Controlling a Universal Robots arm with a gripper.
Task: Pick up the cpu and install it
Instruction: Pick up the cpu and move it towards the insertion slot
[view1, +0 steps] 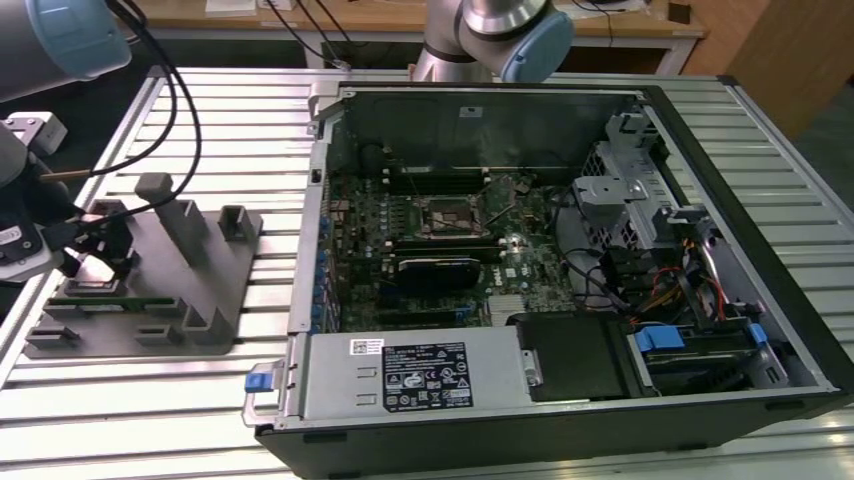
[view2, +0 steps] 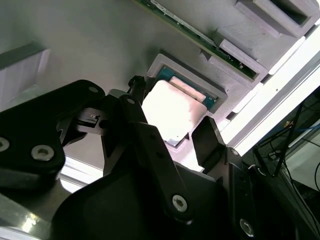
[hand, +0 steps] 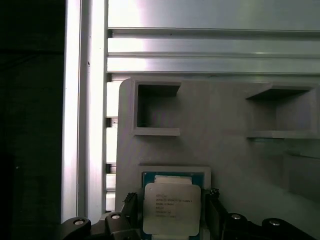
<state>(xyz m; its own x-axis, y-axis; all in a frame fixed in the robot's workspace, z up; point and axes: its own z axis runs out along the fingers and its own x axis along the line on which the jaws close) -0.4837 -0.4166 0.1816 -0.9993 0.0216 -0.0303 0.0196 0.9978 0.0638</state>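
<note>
1. The tool (view2: 171, 109) is partly open. Its jaws stand astride the cpu (hand: 171, 207), one at each of two opposite edges, with a slim gap on both sides in the first wrist view. It holds nothing.
2. The cpu lies flat in a pocket (hand: 175, 169) of the grey fixture (hand: 225, 115), metal top facing up toward the tool.
3. The cpu is square, so it has no marked long axis. Its edges run parallel to the pocket walls, and the print rows on its top run from one jaw toward the other.
4. Risk: uneven closing. If one jaw meets the cpu first, the part may tilt or wedge against a pocket wall.
5. Risk: weak hold. The edges are thin, so a shallow grip may let the part slip or rotate on lifting.
6. The fixture rests on the slatted surface (view1: 200, 110), at the exterior view's left.
7. The open case (view1: 787, 250) lies well apart, to the exterior view's right, with the socket (view1: 447, 212) on its board.
8. Risk: misalignment. A rotated cpu would likely not seat in the socket and might damage its contacts.
</note>
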